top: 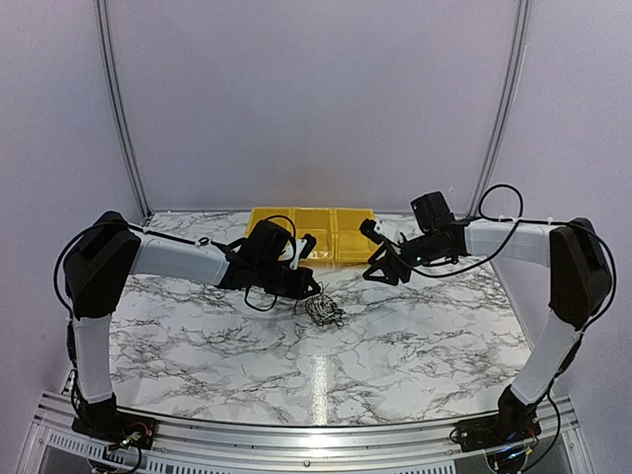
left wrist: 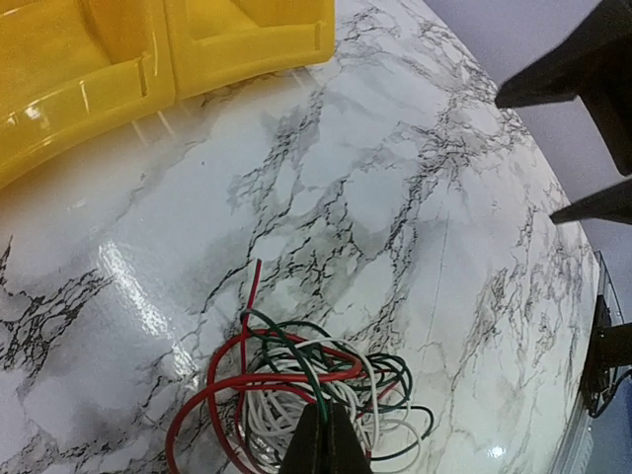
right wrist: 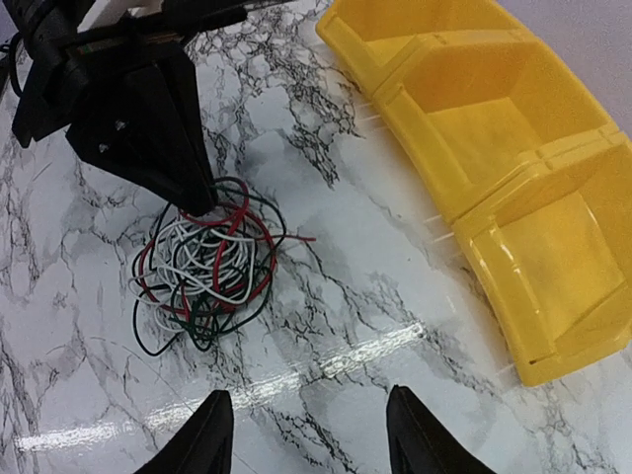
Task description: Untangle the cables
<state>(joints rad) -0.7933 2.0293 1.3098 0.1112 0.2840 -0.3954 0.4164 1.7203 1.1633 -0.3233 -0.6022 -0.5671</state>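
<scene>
From above, the cables [top: 324, 311] sit bunched on the marble surface [top: 415, 346] near a yellow tray [top: 341, 237], with the left gripper [top: 314, 294] on them. Its wrist view shows it shut tight, apparently pinching strands at the bunch's edge. The right wrist view shows the right gripper [right wrist: 311, 410] open, empty and well short of the cables. With nothing anchoring them, a pull would likely drag the whole bunch or tighten knots.

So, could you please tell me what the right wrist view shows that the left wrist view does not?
Only right wrist: the left hand seen from outside, shut tips down in the cables, and the yellow bin's three compartments. Only left wrist: the right hand from outside, fingers spread, away from the wires. Both: the red, white and dark tangle on the marble table.
</scene>
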